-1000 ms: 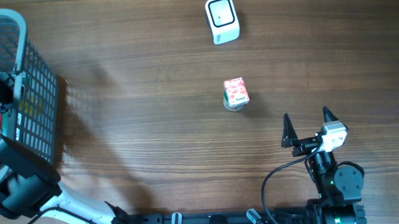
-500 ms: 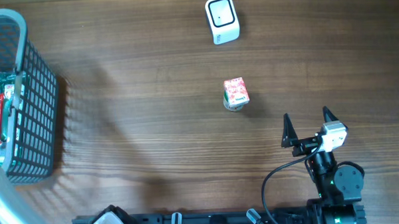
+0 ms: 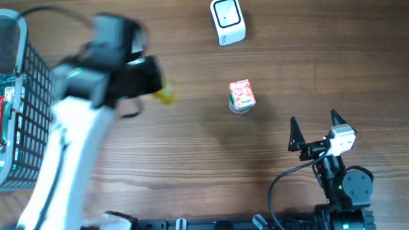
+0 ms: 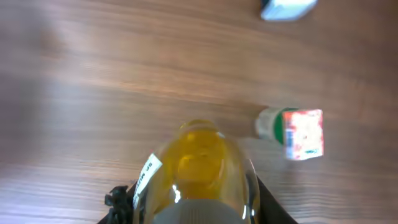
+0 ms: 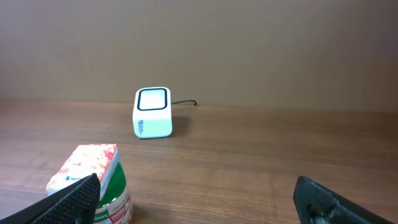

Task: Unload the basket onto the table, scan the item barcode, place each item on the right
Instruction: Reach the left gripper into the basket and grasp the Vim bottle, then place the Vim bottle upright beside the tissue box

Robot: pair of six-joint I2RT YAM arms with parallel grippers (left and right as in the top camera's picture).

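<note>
My left gripper is shut on a clear bottle of yellow liquid, carried above the table left of centre. The left wrist view looks down the bottle, with its grey cap nearest, a white label strip on its left side and my black fingers at its sides. The white barcode scanner stands at the back, its dark window facing up; it also shows in the right wrist view. My right gripper rests open at the front right, holding nothing.
A small red and green carton stands mid-table, right of the bottle and just ahead of my right gripper's left finger. A dark wire basket with packaged goods stands at the left edge.
My left arm has swung out from the basket to the right over the table, carrying the yellow bottle. The right arm and the carton have not moved.
</note>
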